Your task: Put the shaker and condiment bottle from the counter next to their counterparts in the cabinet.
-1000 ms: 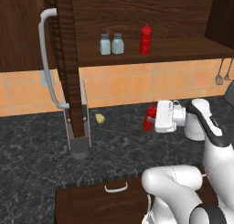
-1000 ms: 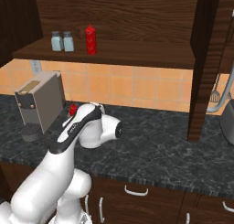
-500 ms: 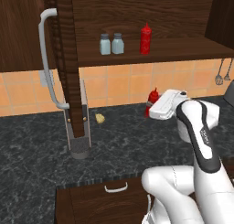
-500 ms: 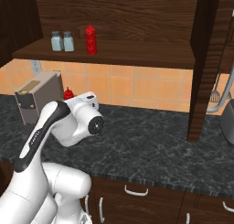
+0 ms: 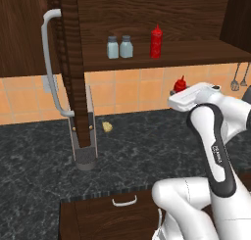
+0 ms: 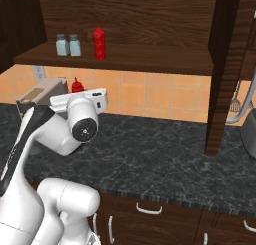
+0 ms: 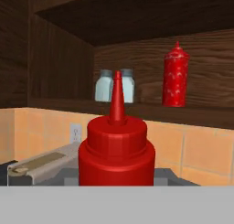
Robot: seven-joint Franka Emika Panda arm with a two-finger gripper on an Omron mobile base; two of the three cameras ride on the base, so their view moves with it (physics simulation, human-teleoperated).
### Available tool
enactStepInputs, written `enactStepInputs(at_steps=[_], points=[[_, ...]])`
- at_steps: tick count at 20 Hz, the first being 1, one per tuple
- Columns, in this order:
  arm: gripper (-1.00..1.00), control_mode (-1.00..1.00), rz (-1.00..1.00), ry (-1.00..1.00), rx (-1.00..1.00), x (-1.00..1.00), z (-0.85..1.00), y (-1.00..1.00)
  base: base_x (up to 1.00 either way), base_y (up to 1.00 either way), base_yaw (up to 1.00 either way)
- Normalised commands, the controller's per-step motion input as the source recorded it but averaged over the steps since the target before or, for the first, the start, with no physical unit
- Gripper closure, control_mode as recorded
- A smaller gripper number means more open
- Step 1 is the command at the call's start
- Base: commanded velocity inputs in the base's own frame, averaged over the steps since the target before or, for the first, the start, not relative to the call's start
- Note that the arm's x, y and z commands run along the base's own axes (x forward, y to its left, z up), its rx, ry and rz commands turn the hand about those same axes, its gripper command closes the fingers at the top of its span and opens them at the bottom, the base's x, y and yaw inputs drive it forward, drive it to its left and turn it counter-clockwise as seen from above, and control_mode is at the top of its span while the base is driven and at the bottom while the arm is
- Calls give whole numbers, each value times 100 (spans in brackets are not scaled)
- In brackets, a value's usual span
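Dark wooden cabinet (image 5: 147,23) stands open above the counter (image 5: 147,146).
Two shakers (image 5: 119,47) and a red bottle (image 5: 156,42) share its shelf; at four o'clock below, the gripper (image 5: 177,93) is clamped on the condiment bottle (image 7: 117,150), lifted off the counter.

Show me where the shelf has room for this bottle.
Bare shelf runs right of the shelved red bottle to the cabinet's side wall. A narrower gap lies between that bottle and the two shakers. Those shakers stand tight together, so it is crowded there.

Two shakers (image 5: 119,47) left of bottle (image 5: 156,42) on cabinet shelf (image 5: 196,54); second bottle (image 7: 117,150) below, above counter (image 5: 39,160).
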Motion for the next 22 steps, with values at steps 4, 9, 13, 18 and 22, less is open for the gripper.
enactStepInputs(at_steps=[4, 9, 13, 18, 22], points=[[100, -100, -14, 0, 0, -15, 64, -40, 0, 0, 0], [100, -100, -7, 0, 0, -24, 79, -30, 0, 0, 0], [100, -100, -3, 1, 0, -13, 78, -12, 0, 0, 0], [100, -100, -2, 0, -2, 0, 52, -5, 0, 0, 0], [100, -100, 6, 0, -12, 8, 4, 2, 0, 0, 0]])
